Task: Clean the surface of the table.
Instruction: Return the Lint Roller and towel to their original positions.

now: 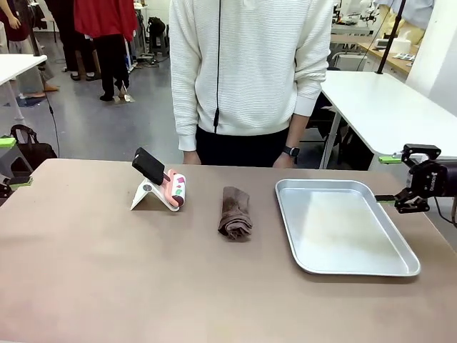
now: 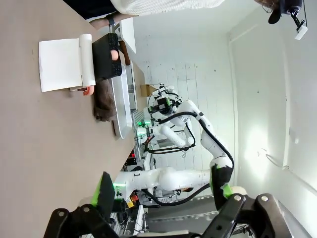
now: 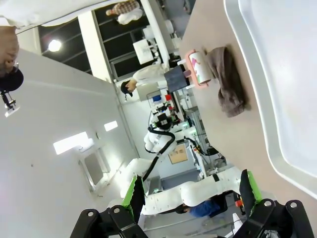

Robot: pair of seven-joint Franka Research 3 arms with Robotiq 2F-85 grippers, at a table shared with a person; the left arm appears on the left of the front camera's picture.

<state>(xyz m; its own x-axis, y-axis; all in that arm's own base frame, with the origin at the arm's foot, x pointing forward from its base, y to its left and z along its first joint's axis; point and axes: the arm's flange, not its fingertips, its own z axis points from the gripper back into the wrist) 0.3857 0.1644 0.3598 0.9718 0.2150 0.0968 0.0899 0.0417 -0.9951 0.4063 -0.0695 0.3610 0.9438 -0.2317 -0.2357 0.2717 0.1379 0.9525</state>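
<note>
The brownish-taupe table (image 1: pixel 107 271) fills the front view. A crumpled brown cloth (image 1: pixel 235 212) lies near its middle. My left gripper (image 1: pixel 11 161) hangs open at the table's far left edge, nothing between its green pads. At the right edge, just beyond the tray, my right gripper (image 1: pixel 390 179) is open too and holds nothing. In the left wrist view the left gripper (image 2: pixel 162 191) stands wide open beside the table (image 2: pixel 29 148), with the cloth (image 2: pixel 104 101) far off. The right wrist view has the right gripper (image 3: pixel 192 193) open, the cloth (image 3: pixel 228 82) lying ahead on the table (image 3: pixel 218 134).
A shallow silver tray (image 1: pixel 343 266) sits at the right. Left of the cloth, a white stand (image 1: pixel 146 194) holds a black brush (image 1: pixel 148 166), with a pink lint roller (image 1: pixel 176 190) against it. A person in a white sweater (image 1: pixel 250 64) stands at the far edge.
</note>
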